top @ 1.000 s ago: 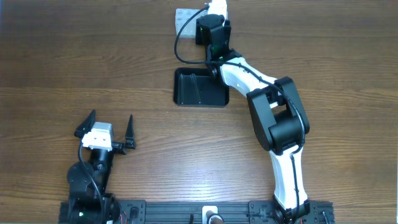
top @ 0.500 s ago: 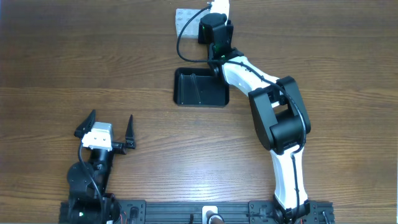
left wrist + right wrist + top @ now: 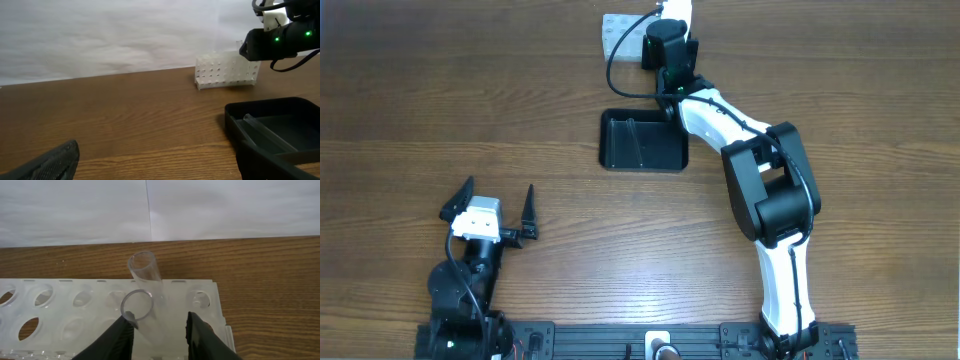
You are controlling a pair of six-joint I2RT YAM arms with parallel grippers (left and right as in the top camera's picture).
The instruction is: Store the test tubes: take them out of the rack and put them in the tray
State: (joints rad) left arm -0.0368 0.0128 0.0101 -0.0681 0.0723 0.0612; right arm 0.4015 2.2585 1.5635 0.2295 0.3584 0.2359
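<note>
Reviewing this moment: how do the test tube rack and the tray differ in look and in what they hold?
The test tube rack is translucent white plastic with rows of round holes; the tray is black with a low rim. The rack has test tubes standing in its holes, while in the tray a clear tube lies flat. The right gripper is at the rack's end, not at the tray. Both rest on the wooden table.
</note>
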